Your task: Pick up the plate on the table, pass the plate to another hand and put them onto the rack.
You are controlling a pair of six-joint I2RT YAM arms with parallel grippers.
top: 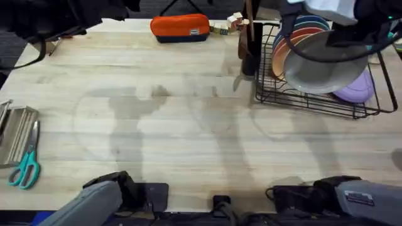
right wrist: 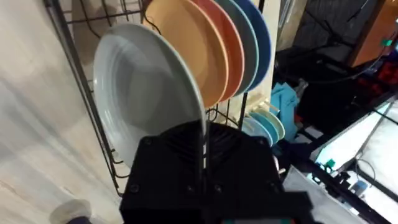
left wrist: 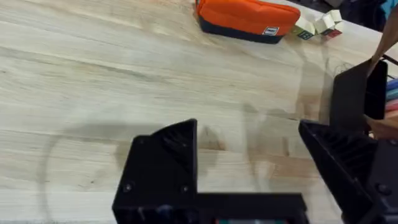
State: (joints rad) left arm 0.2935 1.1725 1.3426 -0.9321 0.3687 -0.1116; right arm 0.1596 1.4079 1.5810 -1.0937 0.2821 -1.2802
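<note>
Plate, round pale grey-white with shallow rim (right wrist: 140, 106), held edge-on over the black wire dish rack (top: 314, 100), beside upright orange and blue plates (right wrist: 205, 56); right gripper (right wrist: 202, 171) pinches its rim so it can drop into a slot. Left gripper (left wrist: 249, 168) spread, idle over the pale plank table (left wrist: 93, 81).

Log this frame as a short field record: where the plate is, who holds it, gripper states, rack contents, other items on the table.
plate: round pale grey-white plate, held on edge over the black wire dish rack
holder: right gripper, shut on plate rim
left gripper: open, above the light wooden table
rack contents: orange plate, blue plate, lilac plate
other items: orange pouch, teal scissors
</note>
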